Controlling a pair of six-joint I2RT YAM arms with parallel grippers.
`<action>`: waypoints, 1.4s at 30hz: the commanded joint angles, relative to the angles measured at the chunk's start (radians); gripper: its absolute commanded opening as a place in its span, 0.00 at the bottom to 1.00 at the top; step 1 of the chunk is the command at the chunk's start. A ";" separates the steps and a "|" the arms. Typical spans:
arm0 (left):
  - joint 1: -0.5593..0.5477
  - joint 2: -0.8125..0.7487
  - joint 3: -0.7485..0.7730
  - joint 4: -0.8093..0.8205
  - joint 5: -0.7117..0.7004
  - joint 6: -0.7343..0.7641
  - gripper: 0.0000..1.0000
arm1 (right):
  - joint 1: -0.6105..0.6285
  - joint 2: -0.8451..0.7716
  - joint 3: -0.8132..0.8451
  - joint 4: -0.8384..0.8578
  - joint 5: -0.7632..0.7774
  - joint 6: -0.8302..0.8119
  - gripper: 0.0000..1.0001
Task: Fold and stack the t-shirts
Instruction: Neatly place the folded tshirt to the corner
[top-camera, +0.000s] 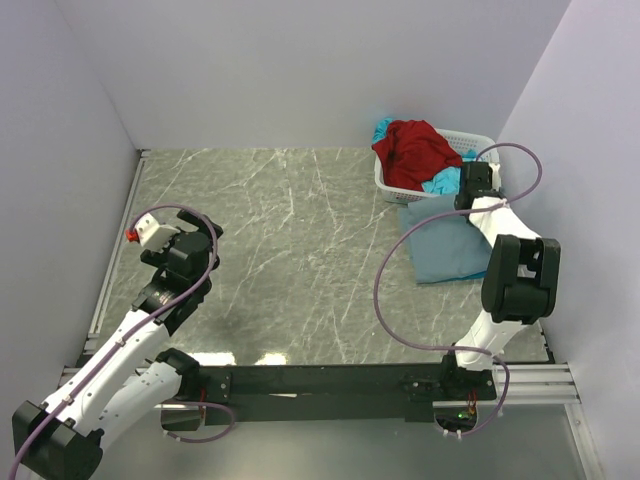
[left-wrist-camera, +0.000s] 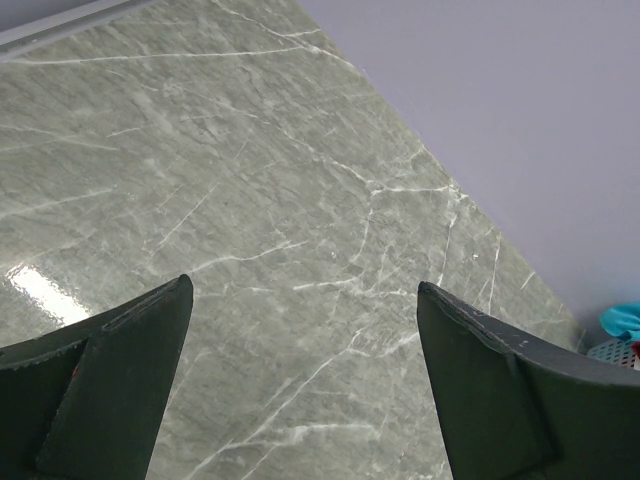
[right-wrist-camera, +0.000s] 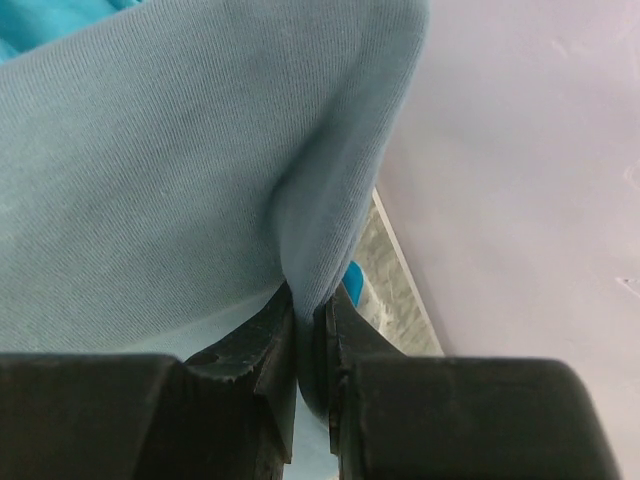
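Grey-green marbled tabletop (top-camera: 290, 240), walled in pale lilac; entry concerns its far right corner. Item: grey-blue t-shirt (top-camera: 445, 250), plain fine-knit cloth, lying as a roughly flattened rectangle on the table just in front of the basket, its far edge gathered at the right gripper (right-wrist-camera: 305, 310). Jaws of that gripper are pressed nearly together, pinching a doubled fold of the grey-blue knit, which rises smooth and taut above them in the wrist view. Handling, as judged: light, limp, no stiffness of its own; it will drape and bunch from any single hold; the knit surface should grip well rather than slip; not fragile. Best taken at an edge or corner, ideally at two corners set well apart, so the cloth hangs flat for folding. Adjacent: turquoise t-shirt (top-camera: 442, 182) spilling over the near rim, and red t-shirt (top-camera: 415, 150) heaped above it, both in the white lattice basket (top-camera: 478, 140). Remote: left gripper (left-wrist-camera: 303, 300), jaws spread wide over bare marble on the table's left side, holding nothing, well apart from all cloth.
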 joint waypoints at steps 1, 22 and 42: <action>0.004 -0.002 0.025 0.021 -0.003 0.011 0.99 | -0.016 0.017 -0.003 0.033 0.016 0.034 0.07; 0.005 0.002 0.031 0.016 0.014 0.011 0.99 | -0.031 -0.265 -0.032 0.032 -0.157 0.204 0.91; 0.007 0.001 0.030 0.015 0.016 0.021 0.99 | -0.085 -0.155 -0.207 0.228 -0.425 0.361 0.67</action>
